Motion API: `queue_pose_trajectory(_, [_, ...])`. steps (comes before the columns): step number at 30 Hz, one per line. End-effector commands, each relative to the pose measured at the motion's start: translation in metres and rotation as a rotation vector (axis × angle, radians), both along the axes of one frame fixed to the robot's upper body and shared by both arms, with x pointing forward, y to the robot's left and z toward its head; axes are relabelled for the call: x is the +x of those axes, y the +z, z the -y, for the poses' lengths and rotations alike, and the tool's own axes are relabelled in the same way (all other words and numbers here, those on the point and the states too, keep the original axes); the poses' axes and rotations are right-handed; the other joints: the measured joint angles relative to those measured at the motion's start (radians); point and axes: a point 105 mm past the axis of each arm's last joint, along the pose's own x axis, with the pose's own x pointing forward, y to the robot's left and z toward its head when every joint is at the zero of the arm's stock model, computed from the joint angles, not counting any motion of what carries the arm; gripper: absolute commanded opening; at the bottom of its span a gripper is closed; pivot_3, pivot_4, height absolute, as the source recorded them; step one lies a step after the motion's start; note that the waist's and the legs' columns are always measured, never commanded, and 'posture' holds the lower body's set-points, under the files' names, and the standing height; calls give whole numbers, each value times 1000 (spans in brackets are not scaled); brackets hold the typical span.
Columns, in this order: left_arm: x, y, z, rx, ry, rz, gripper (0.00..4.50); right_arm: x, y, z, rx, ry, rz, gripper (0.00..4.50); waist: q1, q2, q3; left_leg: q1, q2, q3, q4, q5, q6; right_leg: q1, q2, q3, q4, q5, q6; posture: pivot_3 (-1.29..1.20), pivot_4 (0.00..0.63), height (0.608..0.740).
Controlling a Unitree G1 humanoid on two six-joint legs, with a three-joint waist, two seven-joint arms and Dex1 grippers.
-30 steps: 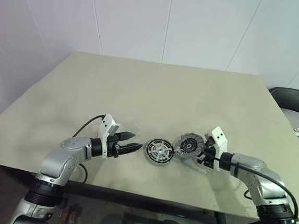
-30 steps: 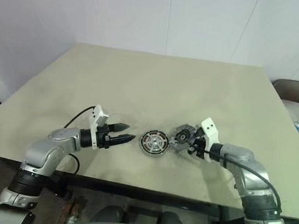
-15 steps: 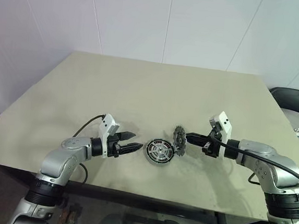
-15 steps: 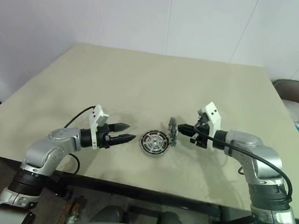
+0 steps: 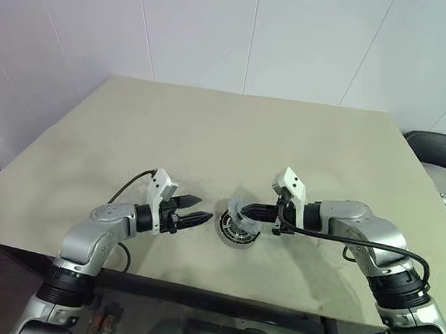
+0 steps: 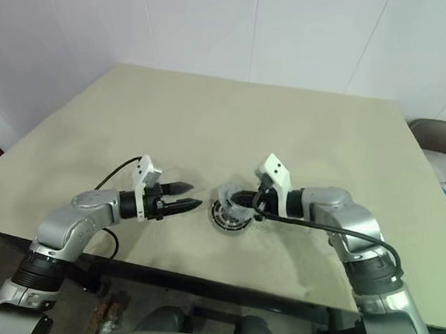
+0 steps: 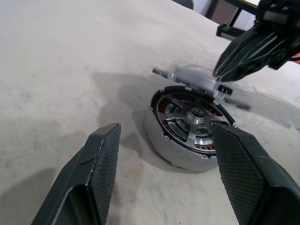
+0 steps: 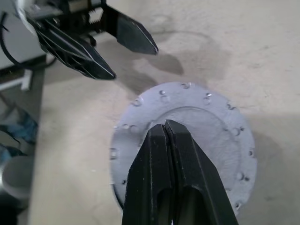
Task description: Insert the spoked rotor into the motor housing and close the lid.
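1. The desk [image 5: 210,135] is basically bare apart from the parts, so the whole job sits in the narrow gap between the two grippers, near the front edge.
2. The motor housing [image 7: 190,124] sits flat on the desk, open side up, copper windings showing. It's just in front of the left gripper [image 7: 164,173], whose fingers are partly open and point towards it without touching. My guess is it's parked there ready to steady the housing.
3. The lid [image 8: 183,140] hangs just above the housing, slightly tilted, pinched by the right gripper [image 5: 244,212] with its fingers clamped together on the middle. That looks like lining up for closing.
4. Can't really make out the spoked rotor; it may already be inside.
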Motion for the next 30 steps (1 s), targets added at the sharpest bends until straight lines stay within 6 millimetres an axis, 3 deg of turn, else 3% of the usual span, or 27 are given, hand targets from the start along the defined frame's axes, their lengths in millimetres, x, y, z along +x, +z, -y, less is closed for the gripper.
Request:
queue_pose_trajectory(1, [2,12,-3,-11,14,58,3254,6,6,-4,-14,32,63,38,0,0,0,0,0,0,0,0,0,0,0,0,0,0,0,0,0,740])
queue_pose_trajectory(14, [-2,9,-5,-8,39,54,3254,-6,-33,-2,-167,186,28,38,0,0,0,0,-1,0,0,0,0,0,-1,0,0,0,0,0,0,740])
queue_pose_trajectory(19, [-3,8,-7,-6,51,54,3254,-3,-36,-4,-195,224,42,38,-1,-1,-1,1,0,0,0,0,0,1,-1,0,0,0,0,0,0,740])
queue_pose_trajectory(21, [-3,8,-7,-6,52,53,3254,3,-30,-5,-171,201,60,38,-1,-1,-1,1,0,0,0,0,0,1,-1,0,0,0,0,0,0,740])
queue_pose_trajectory(24, [-3,8,-7,-9,53,53,3254,14,-4,-9,-77,152,129,38,-1,-1,-1,1,0,0,0,0,0,1,-1,0,1,0,0,0,0,740])
queue_pose_trajectory(27, [-3,10,-7,-11,48,54,3254,7,16,-9,-52,175,208,38,2,0,0,-1,-1,0,0,0,-1,-1,-2,0,1,0,0,0,0,740])
queue_pose_trajectory(30, [-1,11,-8,-10,47,55,3254,-3,24,-7,-64,200,258,38,2,-1,-1,-2,-1,0,-1,0,-1,-3,-2,0,0,0,0,0,0,740])
